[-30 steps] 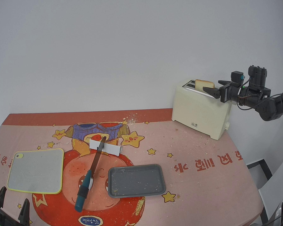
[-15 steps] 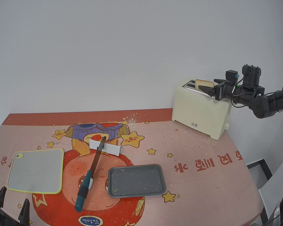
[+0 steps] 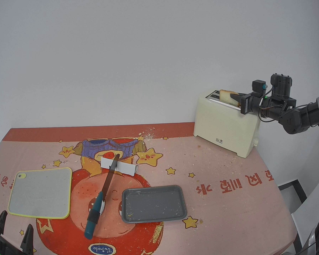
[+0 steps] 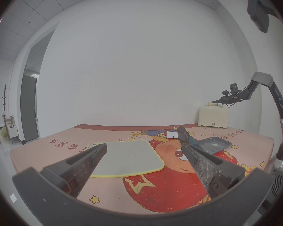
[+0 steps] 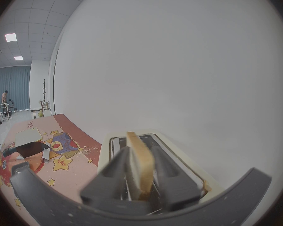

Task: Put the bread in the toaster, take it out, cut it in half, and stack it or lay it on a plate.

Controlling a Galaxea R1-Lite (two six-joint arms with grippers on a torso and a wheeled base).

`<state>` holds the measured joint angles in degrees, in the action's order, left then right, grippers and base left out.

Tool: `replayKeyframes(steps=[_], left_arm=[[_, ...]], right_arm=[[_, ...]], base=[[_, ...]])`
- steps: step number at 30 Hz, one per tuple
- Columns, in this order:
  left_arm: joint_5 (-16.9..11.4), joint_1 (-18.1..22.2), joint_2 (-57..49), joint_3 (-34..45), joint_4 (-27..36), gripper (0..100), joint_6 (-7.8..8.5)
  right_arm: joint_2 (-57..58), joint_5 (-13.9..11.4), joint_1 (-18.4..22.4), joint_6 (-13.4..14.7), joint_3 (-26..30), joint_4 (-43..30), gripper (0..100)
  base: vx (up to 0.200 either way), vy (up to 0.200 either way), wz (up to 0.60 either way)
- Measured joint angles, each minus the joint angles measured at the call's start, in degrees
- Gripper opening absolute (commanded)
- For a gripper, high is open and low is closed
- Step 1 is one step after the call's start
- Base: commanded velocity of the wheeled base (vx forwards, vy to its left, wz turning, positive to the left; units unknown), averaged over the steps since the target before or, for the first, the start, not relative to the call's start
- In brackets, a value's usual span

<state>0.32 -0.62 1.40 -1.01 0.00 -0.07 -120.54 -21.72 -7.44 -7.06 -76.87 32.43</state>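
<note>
A cream toaster (image 3: 225, 126) stands at the table's far right corner, with a bread slice (image 3: 226, 95) sticking up out of its slot. My right gripper (image 3: 235, 98) reaches in from the right at slot height and is shut on the bread (image 5: 141, 170), one finger pressed on each face above the toaster (image 5: 182, 164). My left gripper (image 3: 12, 231) hovers low at the table's front left corner, open and holding nothing (image 4: 144, 153). A teal-handled knife (image 3: 101, 200) lies beside a grey tray (image 3: 154, 203) at front centre.
A grey cutting board (image 3: 40, 192) with a yellow rim lies at front left. The knife's blade rests on a small white stand (image 3: 124, 167). Crumbs are scattered near the toaster and on the tray. The wall stands right behind the toaster.
My right gripper has moved left and slightly up along the toaster top, and its fingers have closed on the bread slice. The left arm has kept still.
</note>
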Motion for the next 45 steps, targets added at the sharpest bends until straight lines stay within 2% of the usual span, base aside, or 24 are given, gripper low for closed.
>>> replayKeyframes(steps=[12, 20, 25, 29, 38, 45], left_arm=[[0.0, -0.01, 0.0, 0.0, 0.0, 100, 0.0], [0.01, 0.02, 0.0, 0.0, 0.0, 100, 0.0], [0.01, 0.02, 0.0, 0.0, 0.0, 100, 0.0], [0.0, 0.0, 0.0, 0.0, 0.0, 100, 0.0], [0.0, 0.0, 0.0, 0.0, 0.0, 100, 0.0], [0.0, 0.02, 0.0, 0.0, 0.0, 100, 0.0]], right_arm=[[1.13, 0.3, -0.35, -0.05, -0.83, -0.4, 0], [5.91, 0.3, -0.59, -0.13, -5.38, -7.72, 0], [10.29, 0.35, -0.61, -0.13, -9.07, -14.99, 0], [13.41, 0.44, -0.63, -0.16, -10.64, -16.7, 0], [16.6, 0.49, -0.61, -0.22, -10.36, -16.99, 0], [18.92, 1.06, -2.12, -0.27, -5.45, -16.81, 0]], base=[[0.0, 0.0, 0.0], [0.0, 0.0, 0.0], [0.0, 0.0, 0.0], [0.0, 0.0, 0.0], [0.0, 0.0, 0.0], [0.0, 0.0, 0.0]])
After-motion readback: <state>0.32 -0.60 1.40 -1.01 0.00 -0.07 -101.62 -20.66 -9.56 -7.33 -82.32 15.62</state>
